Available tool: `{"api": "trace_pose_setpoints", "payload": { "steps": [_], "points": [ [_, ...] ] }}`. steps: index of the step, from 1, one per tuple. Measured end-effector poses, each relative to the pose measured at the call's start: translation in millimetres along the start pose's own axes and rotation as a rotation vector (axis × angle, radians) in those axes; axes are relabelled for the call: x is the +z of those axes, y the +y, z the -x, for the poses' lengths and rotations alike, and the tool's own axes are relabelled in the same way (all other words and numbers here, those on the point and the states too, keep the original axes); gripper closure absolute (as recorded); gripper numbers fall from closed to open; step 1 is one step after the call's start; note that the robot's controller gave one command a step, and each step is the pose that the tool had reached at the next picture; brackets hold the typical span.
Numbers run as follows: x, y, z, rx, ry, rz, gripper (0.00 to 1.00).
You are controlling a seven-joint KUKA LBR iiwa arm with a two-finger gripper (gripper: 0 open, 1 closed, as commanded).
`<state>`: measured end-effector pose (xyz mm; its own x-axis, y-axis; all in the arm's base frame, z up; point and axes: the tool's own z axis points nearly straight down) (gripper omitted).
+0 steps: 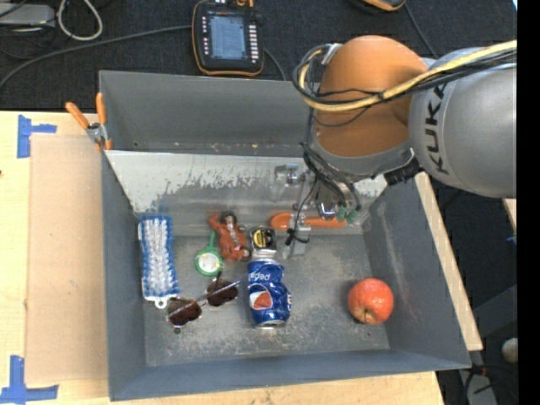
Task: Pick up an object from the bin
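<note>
From the camera view, the grey KUKA arm (472, 133) comes in from the right above the bin's right rim. Its wrist, under a rounded orange cover (371, 91) looped with yellow and black cables, hangs over the back half of the bin (253, 369). Below the cover the gripper (295, 236) points steeply down and slightly left, its tip low near the floor at the foot of the back wall. Whether its jaws stand apart or together cannot be told.

The tip sits at the left end of an orange-handled item (319, 221) that lies flat along the foot of the back wall, right of the middle. A small yellow-and-black piece (264, 238) lies just beside the tip on its left. I cannot tell whether the gripper touches either one.

A dented blue Pepsi can (268, 294) lies just in front of the gripper. Left of it are a red-orange toy (230, 236), a round green-and-white piece (208, 263) and dark sunglasses (202, 302), the last close against the can. A clear bristled brush with blue trim (157, 256) lies along the left wall.

A red apple (370, 300) sits alone towards the front right, well apart from the can. The floor between them is bare, as is the strip along the front wall. The right wall rises close beside the arm.
</note>
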<state>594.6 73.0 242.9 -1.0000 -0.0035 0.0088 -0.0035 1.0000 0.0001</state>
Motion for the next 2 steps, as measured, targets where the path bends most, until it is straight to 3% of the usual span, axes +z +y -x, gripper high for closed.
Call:
{"api": "trace_pose_setpoints", "payload": {
  "steps": [1,2],
  "points": [
    [-5.2,-0.6,1.2,0.002,-0.008,0.001,0.00],
    [73.1,-0.5,-25.3,0.134,-0.006,0.001,0.00]
  ]
}}
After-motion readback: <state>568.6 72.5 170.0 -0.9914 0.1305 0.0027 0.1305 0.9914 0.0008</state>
